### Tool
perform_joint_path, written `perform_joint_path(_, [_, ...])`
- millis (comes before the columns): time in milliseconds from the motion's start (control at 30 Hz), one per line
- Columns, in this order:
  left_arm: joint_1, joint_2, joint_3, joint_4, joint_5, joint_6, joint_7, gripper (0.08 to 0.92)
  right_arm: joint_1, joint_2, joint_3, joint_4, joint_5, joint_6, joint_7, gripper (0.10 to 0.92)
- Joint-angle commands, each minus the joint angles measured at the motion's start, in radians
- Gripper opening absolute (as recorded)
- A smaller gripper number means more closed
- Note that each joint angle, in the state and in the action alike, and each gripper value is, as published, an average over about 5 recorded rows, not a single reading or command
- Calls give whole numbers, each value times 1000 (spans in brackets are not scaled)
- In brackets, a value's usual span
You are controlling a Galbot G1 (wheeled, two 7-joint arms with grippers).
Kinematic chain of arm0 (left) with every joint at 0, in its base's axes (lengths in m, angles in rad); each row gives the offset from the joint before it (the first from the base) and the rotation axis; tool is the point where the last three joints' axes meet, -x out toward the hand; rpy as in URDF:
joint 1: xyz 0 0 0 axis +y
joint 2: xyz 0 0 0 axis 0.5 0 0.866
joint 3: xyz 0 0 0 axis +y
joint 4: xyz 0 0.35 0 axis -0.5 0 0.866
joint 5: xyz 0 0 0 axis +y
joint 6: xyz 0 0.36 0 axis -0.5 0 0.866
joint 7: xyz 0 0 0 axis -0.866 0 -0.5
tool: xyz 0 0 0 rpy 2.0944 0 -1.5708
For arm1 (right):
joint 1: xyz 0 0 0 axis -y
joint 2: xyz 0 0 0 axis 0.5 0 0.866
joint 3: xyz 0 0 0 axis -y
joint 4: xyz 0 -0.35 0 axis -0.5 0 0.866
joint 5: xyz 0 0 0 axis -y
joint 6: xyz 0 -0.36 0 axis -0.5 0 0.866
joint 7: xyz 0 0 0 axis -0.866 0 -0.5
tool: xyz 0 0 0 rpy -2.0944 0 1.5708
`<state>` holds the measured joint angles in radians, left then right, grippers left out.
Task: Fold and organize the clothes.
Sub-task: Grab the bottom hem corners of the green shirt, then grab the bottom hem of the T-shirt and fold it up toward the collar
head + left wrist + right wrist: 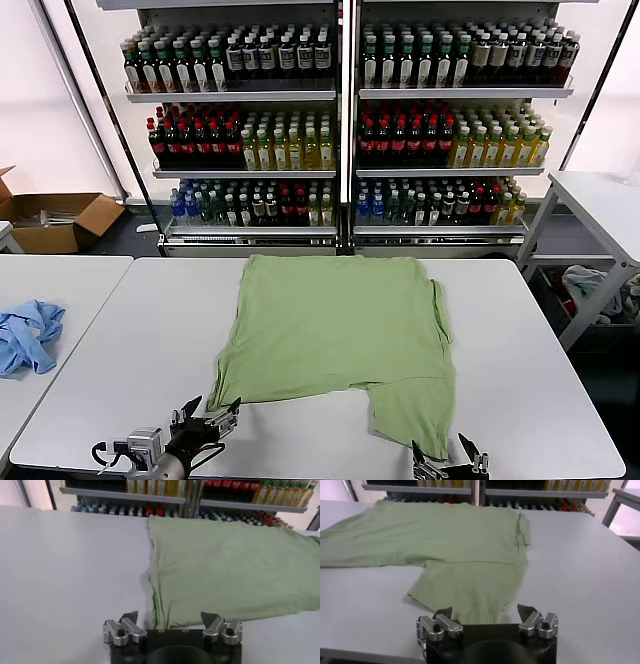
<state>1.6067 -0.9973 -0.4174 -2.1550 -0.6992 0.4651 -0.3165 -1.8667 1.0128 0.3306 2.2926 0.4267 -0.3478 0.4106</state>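
Both grippers hang at the table's (120, 330) near edge, jaws spread and empty: left gripper (210, 417) just before the shirt's (335, 335) near-left corner, right gripper (448, 457) by its near-right flap. The shirt lies between. A blue garment (25, 335) sits far left; bottle shelves (345, 120) stand behind.

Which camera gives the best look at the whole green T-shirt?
The head view: the green T-shirt lies spread on the white table, all edges visible. The left wrist view shows only one side edge and part of the body. The right wrist view shows the near flap and the far part, one side cut off.
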Motion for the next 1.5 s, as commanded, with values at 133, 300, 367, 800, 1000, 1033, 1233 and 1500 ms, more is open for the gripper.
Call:
perform_joint_path(133, [-32, -2, 21, 41, -7, -6, 17, 619, 11, 4, -13, -17, 1, 3, -2, 693])
perform_joint_path(300, [-37, -2, 28, 52, -4, -10, 22, 496, 22, 10, -22, -36, 4, 12, -1, 593])
perform_joint_path(367, [-37, -2, 30, 54, -4, -12, 24, 457, 26, 11, -24, -41, 5, 17, -2, 533])
perform_joint_path(800, [-19, 8, 25, 21, 11, -53, 19, 101, 34, 11, -22, -25, -46, 81, -10, 162])
perform_joint_path(1000, [30, 41, -34, -85, -1, -61, -4, 83, 10, 1, 56, 72, -80, 85, -23, 106])
perform_joint_path(1033, [44, 46, -41, -102, -1, -62, -9, 83, 3, -4, 71, 83, -78, 85, -22, 106])
perform_joint_path(1233, [109, 59, -54, -169, 3, -64, -45, 83, -59, -42, 157, 116, -75, 99, -10, 106])
perform_joint_path(1500, [-5, 46, -17, -158, 2, -60, -61, 83, 58, -27, 178, 98, -82, 88, -15, 106])
